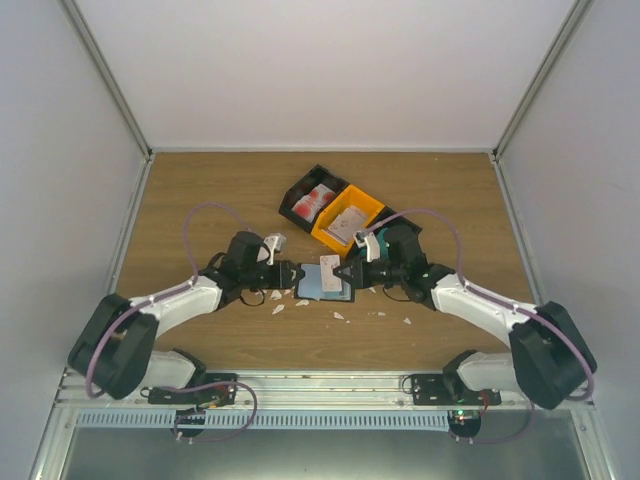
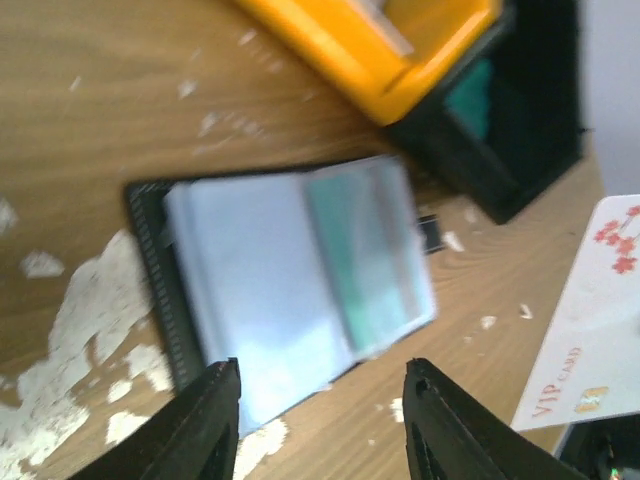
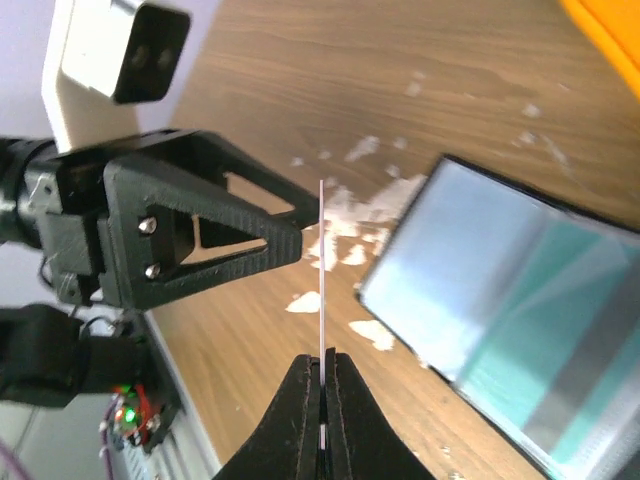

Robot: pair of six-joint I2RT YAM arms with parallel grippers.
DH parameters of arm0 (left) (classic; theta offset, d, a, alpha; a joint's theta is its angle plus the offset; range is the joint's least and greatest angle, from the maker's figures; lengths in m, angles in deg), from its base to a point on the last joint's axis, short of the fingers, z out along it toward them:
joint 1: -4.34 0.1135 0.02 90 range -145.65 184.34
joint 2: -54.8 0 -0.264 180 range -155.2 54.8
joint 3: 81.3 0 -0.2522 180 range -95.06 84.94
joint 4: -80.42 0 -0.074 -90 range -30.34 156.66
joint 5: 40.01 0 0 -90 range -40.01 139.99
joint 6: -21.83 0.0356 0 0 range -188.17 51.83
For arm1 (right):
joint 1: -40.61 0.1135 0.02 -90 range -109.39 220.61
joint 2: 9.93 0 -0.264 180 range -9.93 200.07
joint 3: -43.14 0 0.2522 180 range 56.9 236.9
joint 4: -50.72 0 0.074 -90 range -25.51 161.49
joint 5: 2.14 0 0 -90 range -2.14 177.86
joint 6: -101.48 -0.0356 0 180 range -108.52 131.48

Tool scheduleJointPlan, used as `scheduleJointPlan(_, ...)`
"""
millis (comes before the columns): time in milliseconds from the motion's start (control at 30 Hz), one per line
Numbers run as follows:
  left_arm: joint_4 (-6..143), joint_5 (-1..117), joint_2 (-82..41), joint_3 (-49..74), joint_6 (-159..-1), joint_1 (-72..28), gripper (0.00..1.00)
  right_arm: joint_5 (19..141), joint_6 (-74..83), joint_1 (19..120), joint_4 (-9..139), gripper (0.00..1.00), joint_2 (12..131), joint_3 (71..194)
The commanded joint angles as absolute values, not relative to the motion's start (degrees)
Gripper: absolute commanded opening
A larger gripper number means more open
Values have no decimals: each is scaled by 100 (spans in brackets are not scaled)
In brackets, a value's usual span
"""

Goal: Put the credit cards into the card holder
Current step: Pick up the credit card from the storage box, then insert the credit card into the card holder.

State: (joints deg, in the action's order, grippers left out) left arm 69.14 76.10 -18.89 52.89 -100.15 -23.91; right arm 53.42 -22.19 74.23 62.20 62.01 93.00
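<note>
Right gripper (image 3: pixel 322 365) pinches a card (image 3: pixel 321 255), held up over the card holder (image 3: pixel 520 330).

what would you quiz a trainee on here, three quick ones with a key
1. True or false: the card holder lies closed on the table.
2. What does the right gripper pinch? A) the white flowered card B) the orange bin C) nothing
3. Fill in: the jaws of the left gripper stand ____ above the card holder.

Key: 1 false, it lies open with its clear sleeves up; 2 A; 3 open.
</note>
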Motion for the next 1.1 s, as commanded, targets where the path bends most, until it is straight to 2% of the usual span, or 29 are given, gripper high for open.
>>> scheduleJointPlan(0, 6904, 7255, -2580, 5079, -10079, -2405, 45, 5847, -3082, 7373, 6219, 0, 6778, 9226)
scheduleJointPlan(167, 6928, 7336, -3201, 4800, -10049, -2405, 41, 5561, -3207, 7330, 5971, 0, 7503, 9274)
scheduleJointPlan(467, 6781, 7267, -3564, 4498, -9998, -2409, 40, 5214, -3132, 6866, 5948, 0, 7932, 9360)
scheduleJointPlan(833, 6711, 7353, -3871, 4433, -9998, -2409, 27, 4851, -3932, 6865, 5413, 0, 8499, 9405)
scheduleJointPlan(1067, 6712, 7346, -4046, 4457, -9996, -2407, 14, 4900, -4414, 6874, 5191, 1, 8761, 9335)
